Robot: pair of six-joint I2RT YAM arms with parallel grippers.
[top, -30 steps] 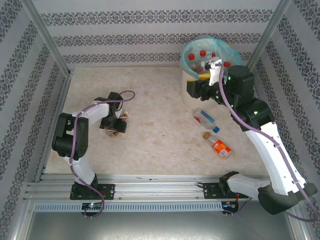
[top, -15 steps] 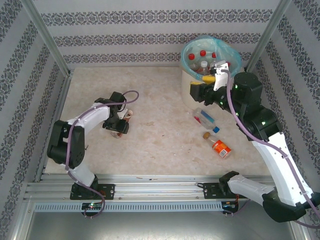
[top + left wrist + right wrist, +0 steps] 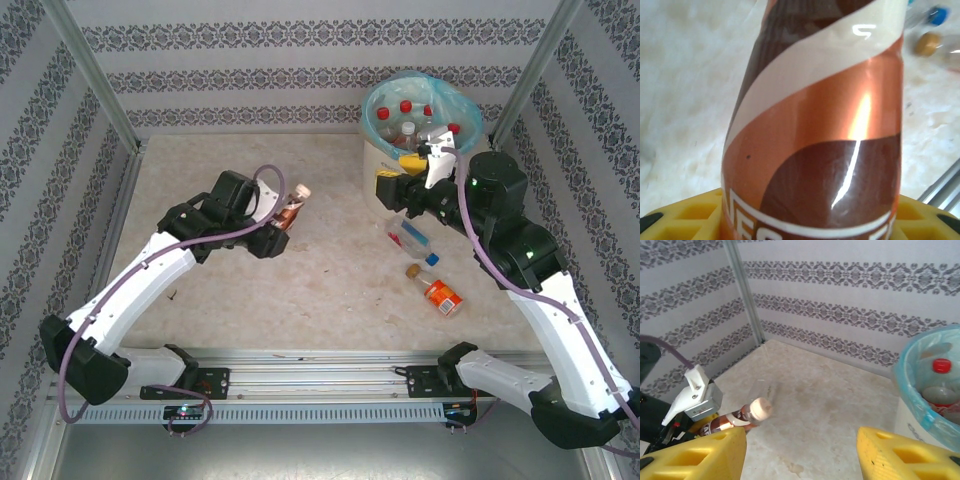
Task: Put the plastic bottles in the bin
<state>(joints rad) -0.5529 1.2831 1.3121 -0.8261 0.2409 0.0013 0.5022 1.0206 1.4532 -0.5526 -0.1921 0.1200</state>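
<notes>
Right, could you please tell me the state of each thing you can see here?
Brown bottle: gripped by the left pincer, tilted, cap on.
Left pincer: shut on the brown bottle.
Right pincer: open, empty, near the bin.
Bin: upright, lined, several bottles inside.
Blue-capped clear bottle: lying on the table, loose.
Orange bottle: lying on the table, loose.

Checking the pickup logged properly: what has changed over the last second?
The left pincer closed on the brown bottle, lifted it and carried it right, toward the bin. The right pincer, open, drew back slightly from the bin. The blue-capped bottle and orange bottle stayed put.
</notes>
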